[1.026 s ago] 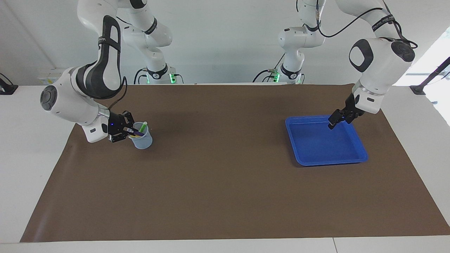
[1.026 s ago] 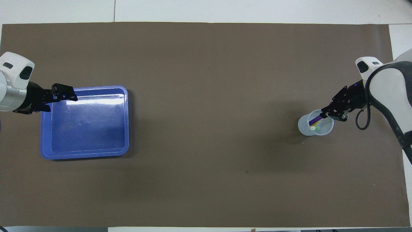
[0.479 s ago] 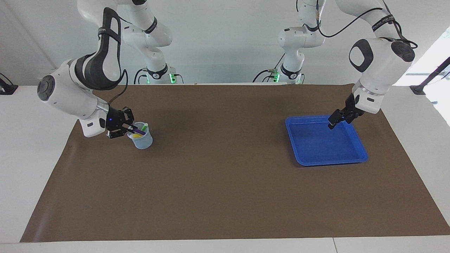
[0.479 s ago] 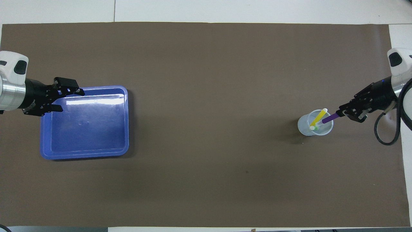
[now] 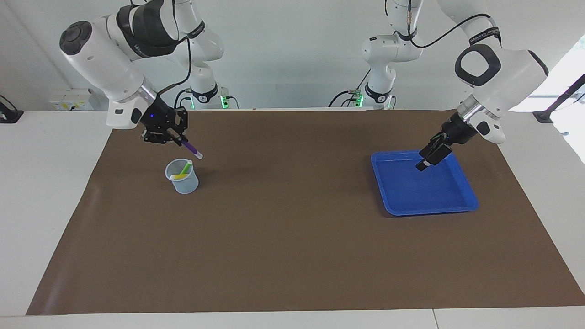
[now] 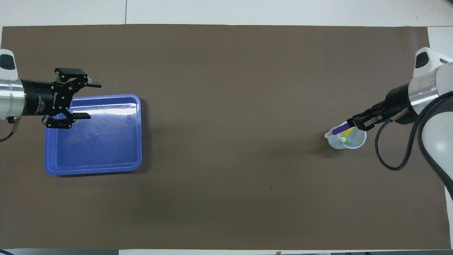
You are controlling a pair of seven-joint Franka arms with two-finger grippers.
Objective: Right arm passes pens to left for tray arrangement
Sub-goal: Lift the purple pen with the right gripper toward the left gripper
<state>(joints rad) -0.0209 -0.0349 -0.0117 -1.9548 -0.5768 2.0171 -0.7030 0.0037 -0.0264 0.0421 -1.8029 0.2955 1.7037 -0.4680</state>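
My right gripper point(image 5: 176, 138) point(image 6: 354, 124) is shut on the purple pen point(image 5: 191, 150) point(image 6: 339, 130) and holds it tilted in the air above the pale-blue cup point(image 5: 183, 182) point(image 6: 348, 142). The yellow pen point(image 5: 176, 176) point(image 6: 348, 132) and the green pen point(image 5: 185, 168) point(image 6: 348, 140) stand in the cup. My left gripper point(image 5: 424, 162) point(image 6: 88, 100) is open and empty over the edge of the blue tray point(image 5: 466, 194) point(image 6: 106, 166) that is farther from the robots. The tray holds nothing.
A brown mat point(image 5: 292, 246) point(image 6: 226, 198) covers the table. The cup stands toward the right arm's end, the tray toward the left arm's end. The white tabletop point(image 5: 36, 183) shows around the mat.
My right gripper has lifted the purple pen out of the cup and risen above it. My left gripper has turned over the tray's edge.
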